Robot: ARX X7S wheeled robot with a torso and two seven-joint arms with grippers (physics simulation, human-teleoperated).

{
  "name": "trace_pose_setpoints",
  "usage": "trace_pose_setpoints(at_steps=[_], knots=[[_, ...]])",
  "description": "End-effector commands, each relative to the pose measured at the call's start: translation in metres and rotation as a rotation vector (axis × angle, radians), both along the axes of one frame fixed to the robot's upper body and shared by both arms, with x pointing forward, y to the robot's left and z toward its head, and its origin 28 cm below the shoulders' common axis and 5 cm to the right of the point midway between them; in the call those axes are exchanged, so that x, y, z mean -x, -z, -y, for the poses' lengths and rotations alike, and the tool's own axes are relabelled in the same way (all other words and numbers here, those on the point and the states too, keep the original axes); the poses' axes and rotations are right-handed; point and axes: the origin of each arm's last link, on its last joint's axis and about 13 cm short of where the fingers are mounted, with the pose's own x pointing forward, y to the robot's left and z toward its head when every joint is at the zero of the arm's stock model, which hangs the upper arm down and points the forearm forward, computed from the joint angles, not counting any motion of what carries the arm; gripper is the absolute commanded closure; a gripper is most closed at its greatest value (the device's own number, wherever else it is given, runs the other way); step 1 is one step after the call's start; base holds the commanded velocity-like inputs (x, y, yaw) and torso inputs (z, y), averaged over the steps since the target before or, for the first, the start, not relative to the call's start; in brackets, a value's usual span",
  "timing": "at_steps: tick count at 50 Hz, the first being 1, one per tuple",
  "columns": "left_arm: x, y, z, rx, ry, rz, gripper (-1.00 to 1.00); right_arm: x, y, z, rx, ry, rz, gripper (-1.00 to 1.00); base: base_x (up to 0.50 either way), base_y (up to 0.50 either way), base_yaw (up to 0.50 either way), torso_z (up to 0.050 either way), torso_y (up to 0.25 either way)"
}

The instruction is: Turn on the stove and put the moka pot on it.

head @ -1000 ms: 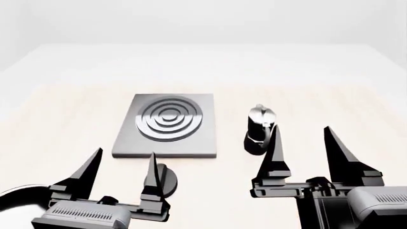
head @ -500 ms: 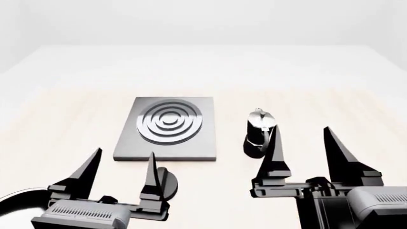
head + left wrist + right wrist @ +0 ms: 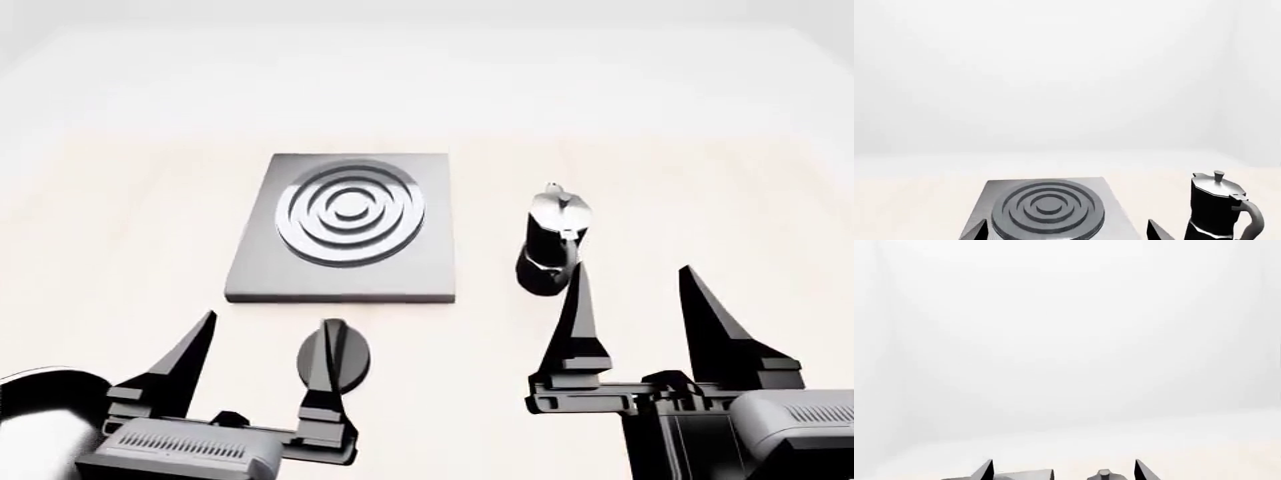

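The stove (image 3: 347,225) is a flat grey square plate with ring burners, lying mid-table; its round black knob (image 3: 334,355) sits apart, just in front of it. The moka pot (image 3: 550,240) stands upright to the stove's right, black below and silver on top. My left gripper (image 3: 263,335) hangs open near the knob, which shows beside its right finger. Open too, my right gripper (image 3: 634,285) is held just in front of the pot. The left wrist view shows the stove (image 3: 1047,210) and pot (image 3: 1217,207) ahead of the left gripper (image 3: 1066,232). In the right wrist view, a stove corner (image 3: 1024,475) and the pot's lid knob (image 3: 1104,474) peek between the right gripper's (image 3: 1063,470) tips.
A black frying pan (image 3: 34,395) shows partly at the bottom left, beside my left arm. The pale wooden table (image 3: 694,180) stretches wide around the stove and pot, with white walls behind.
The head view has tilted down: stove and pot sit higher in the picture, and the knob now shows more fully beside the left gripper's right finger. Both grippers hold the same pose, open.
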Motion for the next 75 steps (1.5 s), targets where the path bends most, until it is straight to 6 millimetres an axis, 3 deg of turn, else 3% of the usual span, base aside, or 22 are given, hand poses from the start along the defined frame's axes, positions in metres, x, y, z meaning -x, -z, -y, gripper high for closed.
trace_pose_setpoints(at_steps=[1,38,52,75], knots=[[-0.002,-0.001,-0.002,-0.011,-0.036,0.024,-1.00,0.001,-0.002,0.002,0.005,0.012,0.015,-1.00,0.00,0.00,0.00,0.036,-0.209],[-0.004,0.001,-0.001,0.012,-0.010,0.009,-1.00,0.002,-0.004,0.003,0.006,0.017,0.021,-1.00,0.00,0.00,0.00,0.036,-0.206],[-0.034,0.008,0.009,-0.010,0.028,-0.062,-1.00,0.003,-0.005,0.002,0.009,0.012,0.024,-1.00,0.00,0.00,0.00,0.000,0.000],[-0.053,0.027,0.016,-0.025,0.039,-0.131,-1.00,0.004,-0.006,0.003,-0.006,0.008,0.023,-1.00,0.00,0.00,0.00,0.000,0.000]])
